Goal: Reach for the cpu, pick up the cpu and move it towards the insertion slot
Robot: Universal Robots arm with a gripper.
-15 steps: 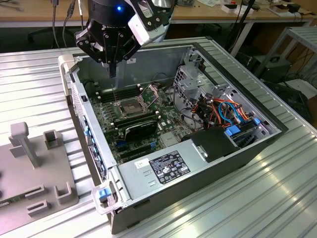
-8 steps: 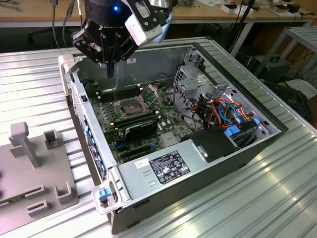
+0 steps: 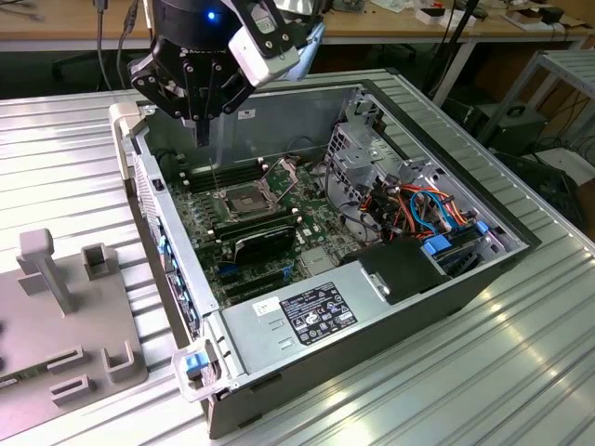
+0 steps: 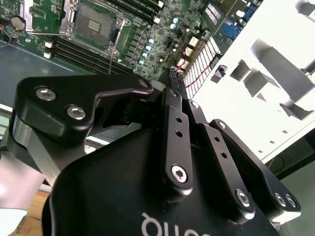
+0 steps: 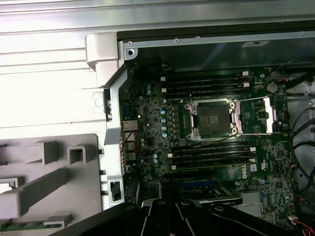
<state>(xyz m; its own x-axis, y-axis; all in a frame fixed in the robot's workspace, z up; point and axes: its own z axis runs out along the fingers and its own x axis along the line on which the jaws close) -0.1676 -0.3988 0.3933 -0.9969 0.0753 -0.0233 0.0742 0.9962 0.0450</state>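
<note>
A ribbed metal table (image 3: 74, 149) carries an open computer case (image 3: 372, 344) lying on its side. A grey plastic stand (image 3: 65, 325) with upright pegs and pockets lies on the table at the exterior view's left of the case.

The black gripper (image 3: 202, 137) hangs above the case, pointing down, over the part of the case towards the exterior view's left. It is clear of everything below it. In the second wrist view the gripper (image 4: 176, 81) has its fingers drawn together at the tips. The cpu is not pinched between them.

A green board (image 3: 321, 218) covers the floor of the case. A grey box (image 3: 307, 316) with a white label sits at its near edge, and coloured cables (image 3: 423, 209) run at the exterior view's right.

The slot (image 3: 245, 203) sits on the board, below the gripper and well apart from it. In the first wrist view the slot (image 5: 212, 119) shows a dark centre, and its bracket (image 5: 258, 115) is swung open beside it. Long black memory slots (image 5: 211, 153) run just beside the slot.
</note>
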